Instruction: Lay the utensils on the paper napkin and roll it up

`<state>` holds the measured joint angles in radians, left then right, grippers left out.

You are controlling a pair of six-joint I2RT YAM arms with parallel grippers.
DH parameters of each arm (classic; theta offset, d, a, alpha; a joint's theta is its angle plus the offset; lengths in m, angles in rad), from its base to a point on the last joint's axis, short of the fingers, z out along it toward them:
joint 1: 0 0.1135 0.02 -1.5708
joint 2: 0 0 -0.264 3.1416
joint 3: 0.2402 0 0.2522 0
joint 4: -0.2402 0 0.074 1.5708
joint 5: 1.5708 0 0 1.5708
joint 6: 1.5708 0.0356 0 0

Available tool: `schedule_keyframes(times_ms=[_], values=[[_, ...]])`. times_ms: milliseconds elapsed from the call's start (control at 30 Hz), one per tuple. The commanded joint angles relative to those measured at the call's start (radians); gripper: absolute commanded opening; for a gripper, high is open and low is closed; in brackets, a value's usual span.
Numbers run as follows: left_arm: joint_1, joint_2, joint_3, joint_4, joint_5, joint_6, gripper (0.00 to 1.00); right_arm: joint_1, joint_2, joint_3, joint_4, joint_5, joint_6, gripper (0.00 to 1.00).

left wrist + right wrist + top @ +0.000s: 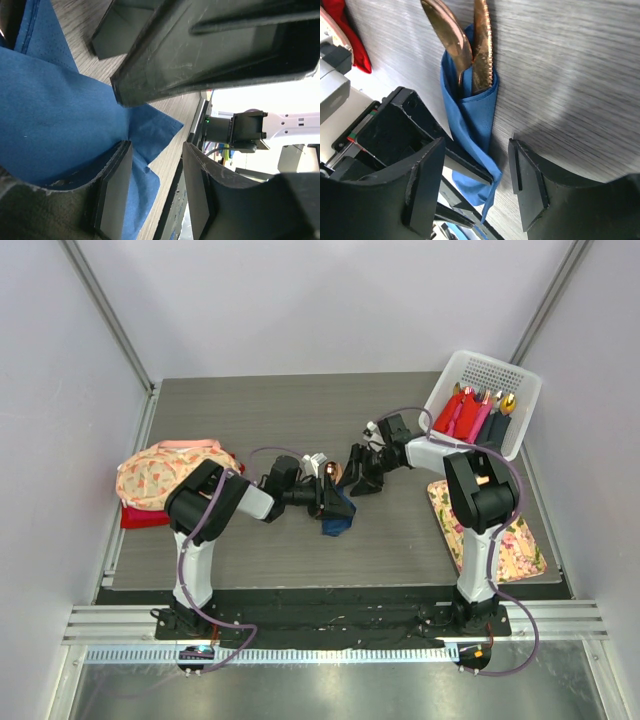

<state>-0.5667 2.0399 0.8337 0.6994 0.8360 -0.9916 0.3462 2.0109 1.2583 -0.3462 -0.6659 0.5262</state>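
Two utensils (481, 50) — heads far, napkin (472, 125) rolled

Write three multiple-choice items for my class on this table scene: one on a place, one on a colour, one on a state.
1. Where does the white basket stand?
A) at the far right corner of the table
B) at the near left corner
C) in the centre

2. What colour is the paper napkin wrapped round the utensils?
A) red
B) dark blue
C) white

3. How do the fingers of the right gripper stand?
A) shut on the napkin
B) shut on nothing
C) open, with the napkin between them

Answers: 1 A, as the top view shows the basket at the far right corner. 2 B, as the right wrist view shows blue paper round the copper pieces. 3 C, as a clear gap shows beside the napkin.
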Motion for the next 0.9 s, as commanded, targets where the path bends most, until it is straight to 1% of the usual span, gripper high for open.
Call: schedule_keyframes(times_ms=[0, 267, 400, 467, 500, 567, 600, 633, 667, 700, 767, 867], values=[[0.004, 0.057, -0.033, -0.08, -0.074, 0.07, 0.51, 0.007, 0.008, -0.008, -0.033, 0.015, -0.061, 0.61], [0.004, 0.049, -0.038, -0.072, -0.078, 0.071, 0.51, 0.005, -0.061, -0.057, -0.125, 0.025, -0.12, 0.62], [0.004, 0.046, -0.038, -0.069, -0.081, 0.073, 0.51, 0.007, -0.07, -0.088, -0.152, 0.025, -0.143, 0.6], [0.004, 0.045, -0.039, -0.069, -0.081, 0.071, 0.51, 0.007, -0.069, -0.092, -0.155, 0.012, -0.147, 0.53], [0.004, 0.046, -0.039, -0.067, -0.081, 0.071, 0.51, 0.005, -0.07, -0.097, -0.155, 0.005, -0.149, 0.45], [0.004, 0.043, -0.038, -0.064, -0.084, 0.071, 0.51, 0.005, -0.069, -0.097, -0.157, -0.011, -0.144, 0.36], [0.004, 0.042, -0.038, -0.061, -0.083, 0.07, 0.51, 0.007, -0.07, -0.097, -0.157, -0.009, -0.147, 0.22], [0.004, 0.039, -0.038, -0.061, -0.086, 0.068, 0.51, 0.005, -0.07, -0.097, -0.157, -0.003, -0.152, 0.17], [0.004, 0.037, -0.038, -0.06, -0.084, 0.067, 0.51, 0.005, -0.07, -0.099, -0.158, 0.021, -0.16, 0.1], [0.005, 0.034, -0.038, -0.057, -0.086, 0.064, 0.51, 0.007, -0.069, -0.1, -0.169, 0.041, -0.164, 0.01], [0.007, 0.023, -0.036, -0.051, -0.087, 0.056, 0.51, 0.004, -0.06, -0.106, -0.178, 0.092, -0.175, 0.01], [0.008, -0.003, -0.035, -0.044, -0.084, 0.048, 0.51, 0.004, -0.043, -0.117, -0.195, 0.112, -0.181, 0.01]])
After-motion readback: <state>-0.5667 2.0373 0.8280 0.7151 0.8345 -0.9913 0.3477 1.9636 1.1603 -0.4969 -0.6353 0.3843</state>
